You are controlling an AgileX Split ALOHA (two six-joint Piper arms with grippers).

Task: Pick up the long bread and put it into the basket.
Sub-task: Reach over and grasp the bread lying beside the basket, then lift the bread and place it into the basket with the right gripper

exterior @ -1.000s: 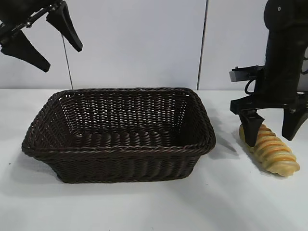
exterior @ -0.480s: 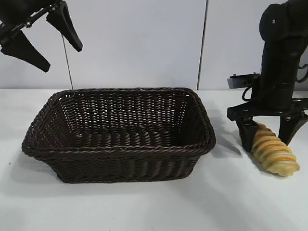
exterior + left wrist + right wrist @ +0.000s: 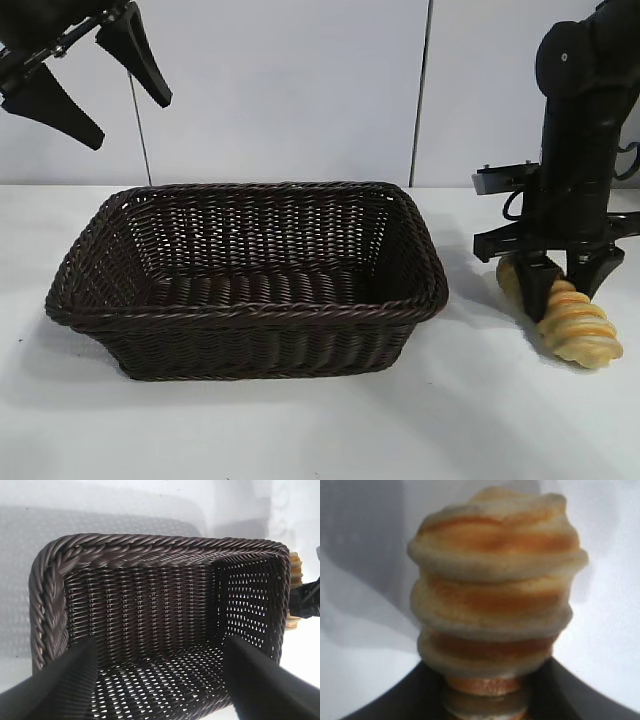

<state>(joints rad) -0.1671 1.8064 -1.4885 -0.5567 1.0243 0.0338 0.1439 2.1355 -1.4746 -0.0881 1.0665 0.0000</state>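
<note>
right gripper (image 3: pixel 565 290): lower right of the exterior view, down on the long bread (image 3: pixel 575 325), one finger either side of the loaf near its middle; looks clamped on it, loaf not lifted yet by my read.
long bread: on the table (image 3: pixel 300 430), right of the basket (image 3: pixel 245 310) and apart from it; long axis runs diagonally, far end toward the basket's back corner, near end toward lower right.
grip vs axis: fingers straddle the loaf crosswise, so the length sticks out on both sides.
basket: centre of frame, nothing in it.
next move: lift, carry left over the braided rim.
left gripper (image 3: pixel 85 85): parked upper left, above the basket, fingers spread wide, holding nothing.
nearer arm: right.
</note>
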